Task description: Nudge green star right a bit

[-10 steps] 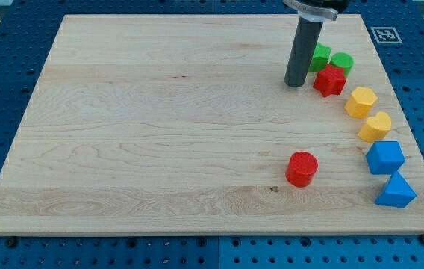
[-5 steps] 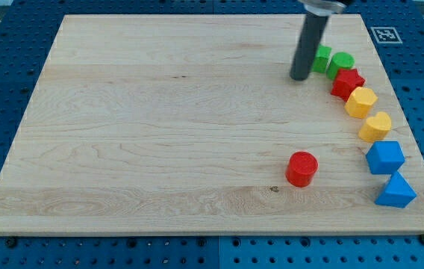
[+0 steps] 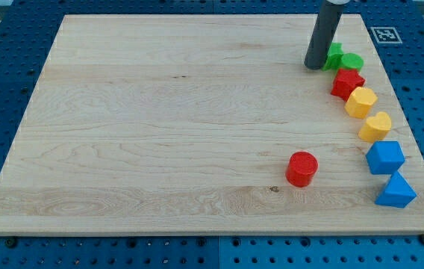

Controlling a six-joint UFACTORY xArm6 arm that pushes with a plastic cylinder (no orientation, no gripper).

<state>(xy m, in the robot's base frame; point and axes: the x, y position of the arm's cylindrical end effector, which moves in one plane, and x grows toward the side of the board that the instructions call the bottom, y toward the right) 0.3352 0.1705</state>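
- Resting on the counter (image 3: 160, 112) near the view's top right, my tip (image 3: 315, 67) touches the left side of the green star (image 3: 334, 55).
- Tool state: a plain rod with nothing to open or close; it holds nothing and only presses against the green star.
- Green star: partly hidden behind the rod, with the green cylinder (image 3: 352, 62) just beside it on the view's right.
- Red star (image 3: 346, 82) sits just below the green pair, touching the yellow hexagon (image 3: 361, 101).
- Yellow heart (image 3: 376, 126), blue cube (image 3: 385, 157) and blue triangle (image 3: 396, 190) continue down the right edge.
- Red cylinder (image 3: 301, 168) stands well apart, toward the lower middle.
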